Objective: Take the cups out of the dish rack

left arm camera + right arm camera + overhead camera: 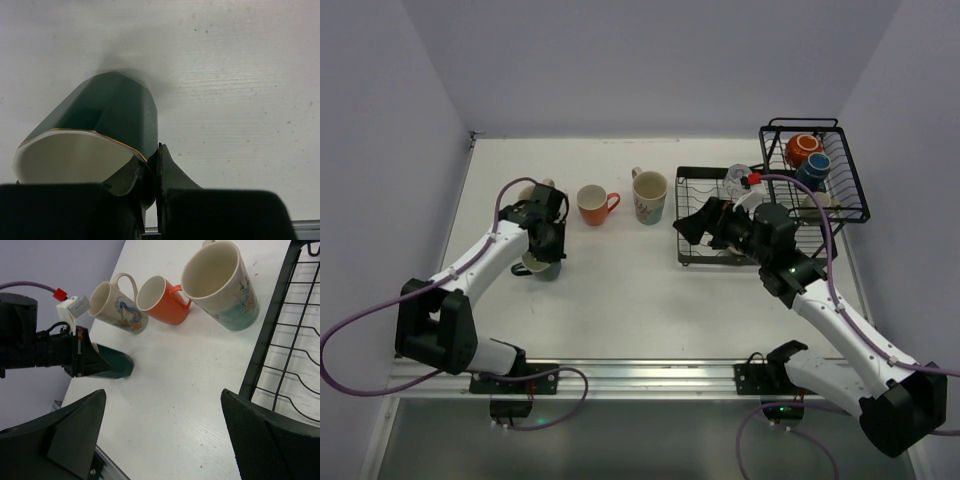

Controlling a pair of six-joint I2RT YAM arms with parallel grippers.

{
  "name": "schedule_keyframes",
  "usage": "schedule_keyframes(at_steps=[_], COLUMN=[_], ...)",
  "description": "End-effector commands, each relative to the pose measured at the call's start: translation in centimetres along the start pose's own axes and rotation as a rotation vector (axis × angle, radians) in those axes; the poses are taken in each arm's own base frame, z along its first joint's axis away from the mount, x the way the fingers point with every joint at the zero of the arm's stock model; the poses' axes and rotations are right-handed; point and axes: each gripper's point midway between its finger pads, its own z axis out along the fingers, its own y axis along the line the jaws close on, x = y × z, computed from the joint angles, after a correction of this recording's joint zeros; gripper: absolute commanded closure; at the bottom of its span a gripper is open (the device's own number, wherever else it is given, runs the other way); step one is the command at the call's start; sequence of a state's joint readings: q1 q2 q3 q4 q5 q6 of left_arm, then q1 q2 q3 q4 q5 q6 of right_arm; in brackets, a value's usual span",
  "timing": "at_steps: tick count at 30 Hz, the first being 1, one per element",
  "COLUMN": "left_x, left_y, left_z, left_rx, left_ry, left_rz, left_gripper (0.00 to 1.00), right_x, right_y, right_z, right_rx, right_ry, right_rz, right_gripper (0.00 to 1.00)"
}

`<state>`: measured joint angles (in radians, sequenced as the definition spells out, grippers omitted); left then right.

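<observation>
Overhead view faces down on the table [620, 290]; the 2 close wrist views share the teal cup [120, 367].

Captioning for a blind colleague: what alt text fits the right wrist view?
The left gripper grips a dark teal cup. Behind it on the table stand a patterned mug, an orange mug and a tall cream mug; the black rack edges the right. The right gripper is open in front.

A robotics lab is indicated: a white bench [620, 290] is boxed in by bare lilac walls [650, 60], and cabled arms [485, 255] are bolted to a near-edge rail [640, 372].
</observation>
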<state>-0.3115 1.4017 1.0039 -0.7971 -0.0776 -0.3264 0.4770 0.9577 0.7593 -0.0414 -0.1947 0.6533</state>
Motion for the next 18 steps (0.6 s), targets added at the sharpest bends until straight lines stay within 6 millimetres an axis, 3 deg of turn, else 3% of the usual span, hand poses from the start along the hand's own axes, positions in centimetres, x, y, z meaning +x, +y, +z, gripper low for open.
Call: schedule_keyframes(at_steps=[1,5,9,13,18], left_x=[-2.2,-2.7,-3.3,-4.0,-5.0], left_y=[1.3,2.4,2.9,3.2,3.4], left_z=[-0.9,-0.4,-0.6,-1.7,-3.9], left_rx=[-0.045,-0.102,-0.132,-0.144,-0.147], left_ry=[-0.032,-0.019,-0.028,-0.074,-0.150], left_rz=[0.039,0.047,0.051,0.042,0.026], left_gripper=[1.00,1.00,0.60,0.40,0.25], right_x=[0.0,0.3,0.3,0.4,0.4], right_y=[0.8,0.5,0.3,-0.4,-0.4], right_z=[0.1,0.5,0.6,0.9,1.0], right_rx=[-0.029,-0.013,-0.001,0.030,0.039], right_ry=[0.033,0.052,0.048,0.053,0.057], right_rz=[-0.036,-0.045,-0.049,-0.058,-0.076], right_gripper=[0.01,0.01,0.01,0.01,0.01])
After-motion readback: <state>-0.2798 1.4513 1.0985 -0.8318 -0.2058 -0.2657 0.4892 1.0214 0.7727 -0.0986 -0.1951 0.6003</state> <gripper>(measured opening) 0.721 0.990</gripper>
